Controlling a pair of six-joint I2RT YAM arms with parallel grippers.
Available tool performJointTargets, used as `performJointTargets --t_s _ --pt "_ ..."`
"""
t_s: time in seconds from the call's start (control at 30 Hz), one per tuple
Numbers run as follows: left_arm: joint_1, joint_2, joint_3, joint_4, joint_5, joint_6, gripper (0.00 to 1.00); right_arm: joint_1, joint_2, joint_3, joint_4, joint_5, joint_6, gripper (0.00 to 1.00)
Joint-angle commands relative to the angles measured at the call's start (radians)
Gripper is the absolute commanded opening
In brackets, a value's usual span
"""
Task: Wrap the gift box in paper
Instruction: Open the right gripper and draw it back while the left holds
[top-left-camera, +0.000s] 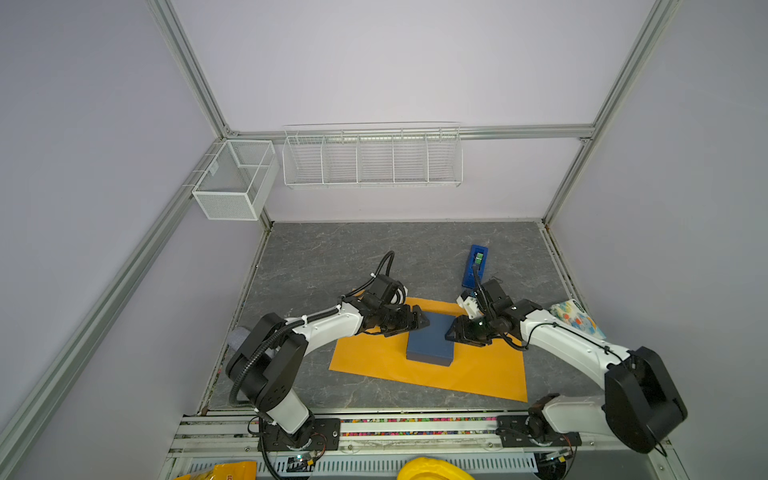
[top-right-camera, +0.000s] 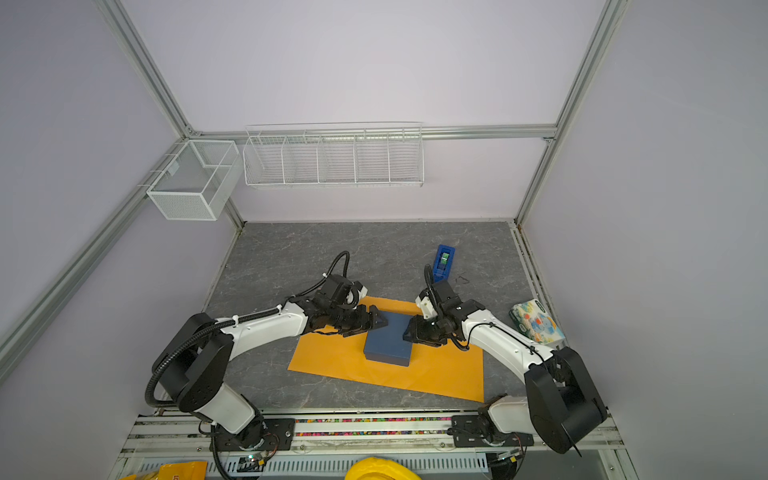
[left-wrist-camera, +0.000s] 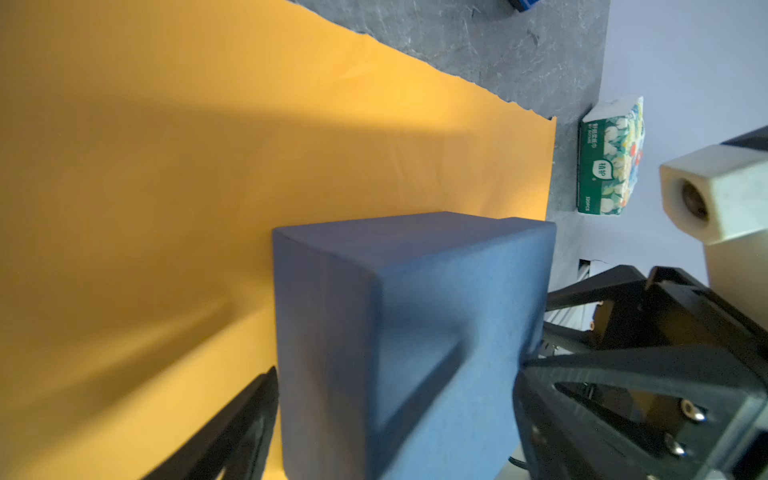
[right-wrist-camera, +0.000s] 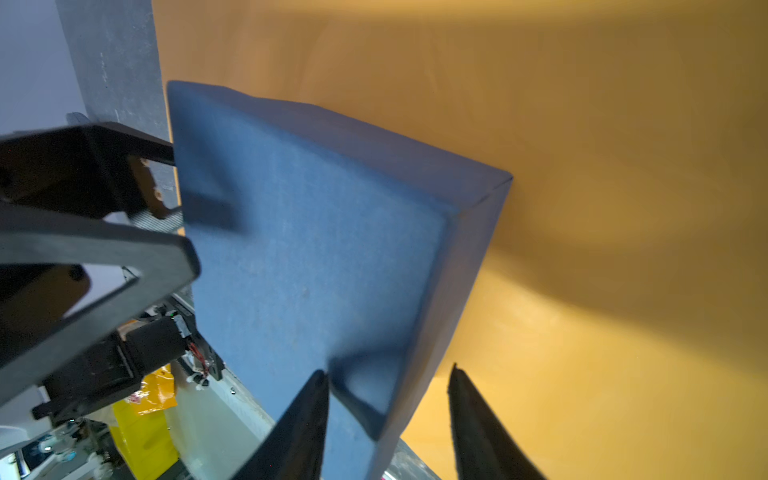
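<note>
The slate-blue gift box (top-left-camera: 432, 340) (top-right-camera: 390, 345) lies on the orange-yellow paper (top-left-camera: 478, 374) (top-right-camera: 332, 361), which is spread flat on the grey table. My left gripper (top-left-camera: 419, 320) (top-right-camera: 378, 320) is at the box's far left corner. In the left wrist view its jaws (left-wrist-camera: 395, 374) stand wide, straddling that corner of the box (left-wrist-camera: 415, 311). My right gripper (top-left-camera: 453, 330) (top-right-camera: 409, 328) is at the far right corner. In the right wrist view it (right-wrist-camera: 388, 370) is open: one finger lies over the box top (right-wrist-camera: 311, 249), the other stands off the side above the paper (right-wrist-camera: 582, 166).
A bright-blue tape dispenser (top-left-camera: 476, 266) (top-right-camera: 444, 262) stands behind the right gripper. A patterned tissue packet (top-left-camera: 577, 320) (top-right-camera: 536, 322) (left-wrist-camera: 611, 158) lies by the right wall. A wire basket (top-left-camera: 372, 158) and a mesh bin (top-left-camera: 235, 183) hang on the walls.
</note>
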Motion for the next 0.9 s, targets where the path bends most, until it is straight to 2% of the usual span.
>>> performJointTargets --t_s 0.0,0.1,0.23,0.27,0.43,0.6,0.87 --pt "0.039 -0.075 0.04 -0.119 -0.097 0.072 0.88 -0.017 -0.08 0.012 -0.062 0.07 -0.014 0.57" --pt "0.097 -0.118 0.018 -0.155 -0.115 0.094 0.88 -0.09 -0.131 0.014 -0.106 0.087 -0.04 0.69" --pt "0.171 -0.16 -0.023 -0.169 -0.109 0.112 0.89 -0.257 -0.165 -0.017 -0.141 0.096 -0.062 0.87" --pt "0.183 -0.164 -0.028 -0.177 -0.109 0.118 0.89 -0.294 -0.173 -0.026 -0.149 0.12 -0.064 0.98" --pt "0.212 -0.171 -0.054 -0.181 -0.113 0.121 0.89 -0.465 -0.167 -0.073 -0.171 0.215 -0.046 0.93" --pt "0.212 -0.156 -0.079 -0.147 -0.101 0.109 0.89 -0.598 -0.125 -0.137 -0.154 0.225 -0.027 0.93" --pt "0.229 -0.136 -0.095 -0.132 -0.101 0.105 0.89 -0.613 -0.055 -0.2 -0.062 0.128 -0.037 0.96"
